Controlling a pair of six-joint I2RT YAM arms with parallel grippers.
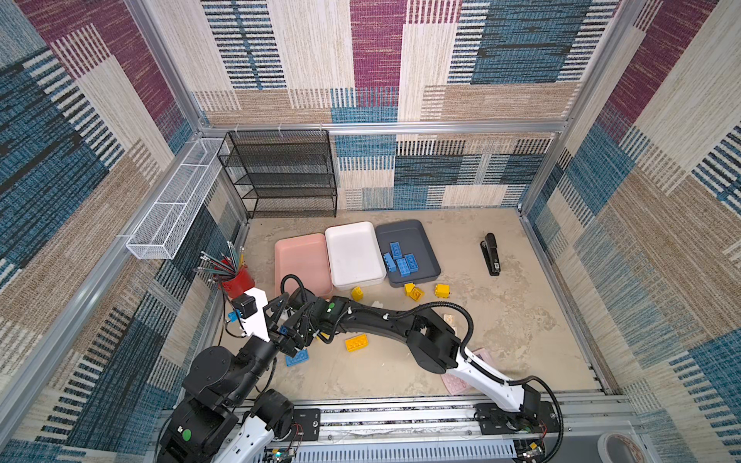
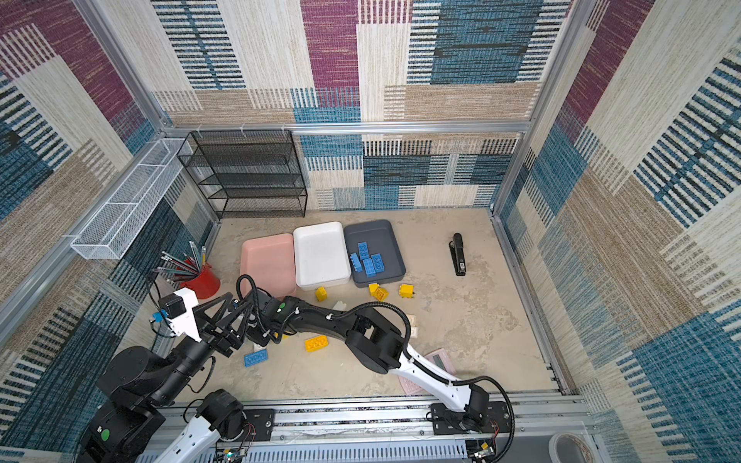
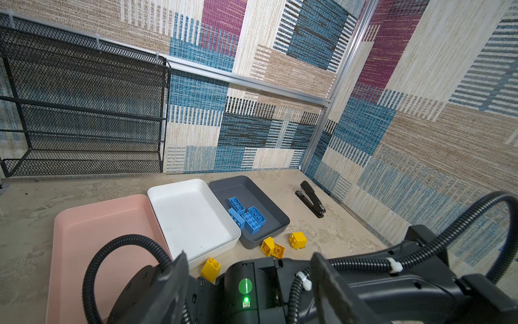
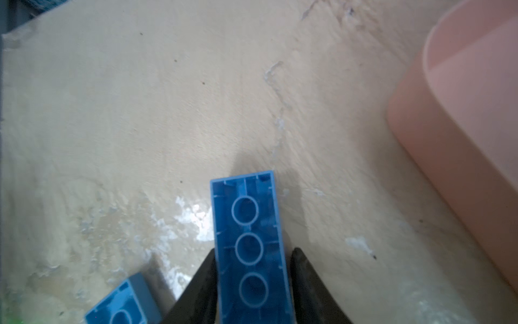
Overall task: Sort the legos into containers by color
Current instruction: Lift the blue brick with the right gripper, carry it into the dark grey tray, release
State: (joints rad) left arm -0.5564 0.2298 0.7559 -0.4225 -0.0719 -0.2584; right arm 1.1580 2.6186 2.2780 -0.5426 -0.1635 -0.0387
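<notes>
The right gripper is closed on a blue brick: in its wrist view the two black fingers press the brick's long sides, and the hollow underside faces the camera above the bench. In both top views this arm reaches across to the lower left, where the left gripper hovers over its wrist, jaws apart and holding nothing.

Nearest, at lower centre-right, a pink calculator lies partly under the right arm. Left of it a loose blue brick and a long yellow brick lie apart on the bench. Farther up, four chunky yellow bricks sit just in front of the trays. The pink tray, white tray and dark grey tray stand side by side, and the grey one holds four blue bricks. A stapler lies to the right. A black mesh rack stands against the back wall.
</notes>
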